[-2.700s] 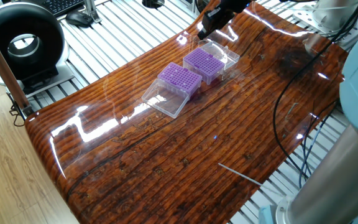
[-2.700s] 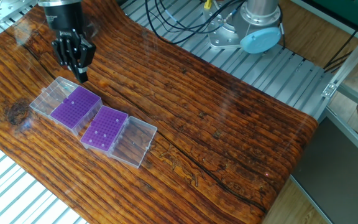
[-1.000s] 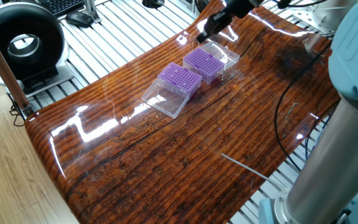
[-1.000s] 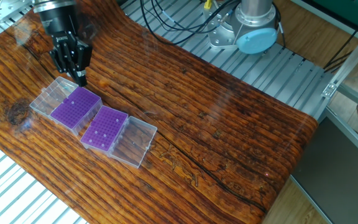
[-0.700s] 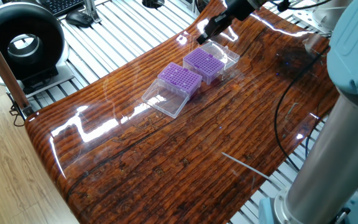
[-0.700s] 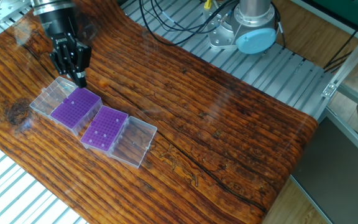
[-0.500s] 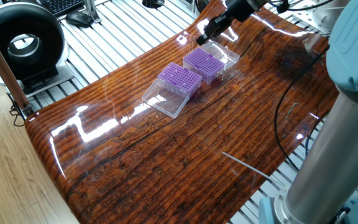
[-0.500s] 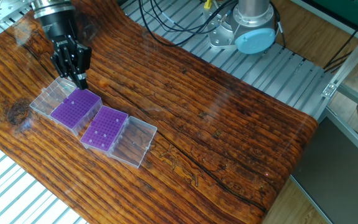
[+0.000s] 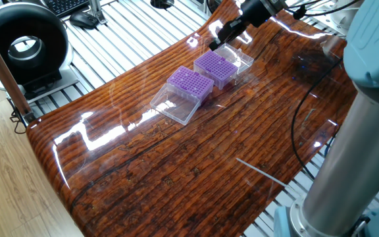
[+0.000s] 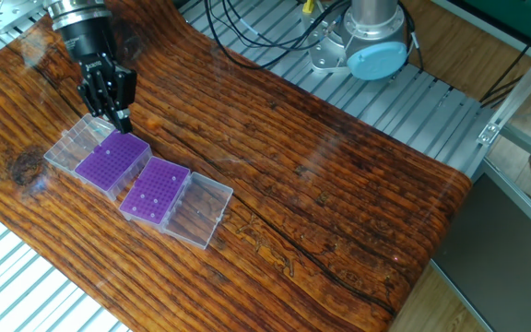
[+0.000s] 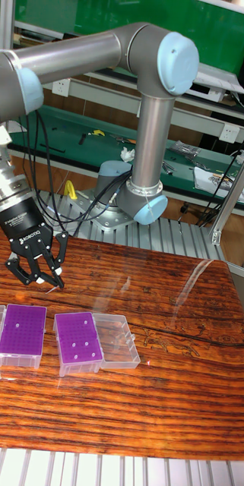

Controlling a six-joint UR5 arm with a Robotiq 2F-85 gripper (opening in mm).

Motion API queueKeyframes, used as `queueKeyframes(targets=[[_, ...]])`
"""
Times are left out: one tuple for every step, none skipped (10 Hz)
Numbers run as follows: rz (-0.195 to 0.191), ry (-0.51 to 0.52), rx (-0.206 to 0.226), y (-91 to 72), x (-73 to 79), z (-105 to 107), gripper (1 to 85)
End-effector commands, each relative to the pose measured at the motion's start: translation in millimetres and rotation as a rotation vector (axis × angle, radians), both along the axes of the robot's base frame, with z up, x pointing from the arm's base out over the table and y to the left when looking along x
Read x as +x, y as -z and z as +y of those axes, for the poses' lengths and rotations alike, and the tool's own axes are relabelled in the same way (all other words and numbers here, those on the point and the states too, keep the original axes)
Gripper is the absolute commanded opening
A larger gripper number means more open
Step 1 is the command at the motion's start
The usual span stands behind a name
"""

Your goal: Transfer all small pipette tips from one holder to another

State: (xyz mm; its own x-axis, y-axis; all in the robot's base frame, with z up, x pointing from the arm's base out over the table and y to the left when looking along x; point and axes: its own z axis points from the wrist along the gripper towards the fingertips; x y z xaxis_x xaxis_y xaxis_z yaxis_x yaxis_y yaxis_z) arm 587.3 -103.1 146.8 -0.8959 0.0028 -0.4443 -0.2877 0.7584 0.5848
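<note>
Two purple boxes stand side by side on the wooden table (image 9: pixel 176 164), each with its clear lid folded open. One box (image 9: pixel 216 66) (image 10: pixel 111 159) (image 11: pixel 23 330) shows a dense dotted grid of small holes. The other box (image 9: pixel 189 82) (image 10: pixel 155 191) (image 11: pixel 77 342) shows a few pale tips. My gripper (image 9: pixel 214 45) (image 10: pixel 123 126) (image 11: pixel 39 282) hangs just above the back edge of the densely dotted box, beside its lid (image 10: pixel 76 143). Its fingers taper to a point and look shut. I can make out nothing between them.
The clear lid (image 10: pixel 201 210) (image 11: pixel 115 339) of the box with a few tips lies flat toward the table's middle. The arm's base (image 10: pixel 376 41) with black cables sits behind the table. A black ring-shaped device (image 9: pixel 25 43) stands off one end. The tabletop is flat.
The gripper has crept a little closer to the densely dotted box and slightly lower. The boxes and lids have not moved.
</note>
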Motion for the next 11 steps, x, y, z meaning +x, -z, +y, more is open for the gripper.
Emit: queueKeyframes(targets=[[0.021,-0.002,0.040,2.0,-7.0,-0.2,1.0],[0.040,-0.001,0.058,4.1,-10.6,1.4,1.0],[0.063,0.005,0.071,6.7,-14.7,1.6,1.0],[0.082,0.008,0.079,8.6,-18.1,1.6,1.0],[0.107,0.017,0.087,10.4,-21.1,1.5,1.0],[0.131,0.027,0.086,13.8,-23.5,0.3,1.0],[0.154,0.036,0.082,19.0,-25.6,-1.7,1.0],[0.168,0.041,0.076,23.6,-27.4,-4.0,1.0],[0.184,0.043,0.073,27.4,-29.3,-5.5,1.0],[0.202,0.047,0.064,31.2,-31.3,-7.6,1.0],[0.213,0.048,0.047,35.5,-33.0,-11.0,1.0]])
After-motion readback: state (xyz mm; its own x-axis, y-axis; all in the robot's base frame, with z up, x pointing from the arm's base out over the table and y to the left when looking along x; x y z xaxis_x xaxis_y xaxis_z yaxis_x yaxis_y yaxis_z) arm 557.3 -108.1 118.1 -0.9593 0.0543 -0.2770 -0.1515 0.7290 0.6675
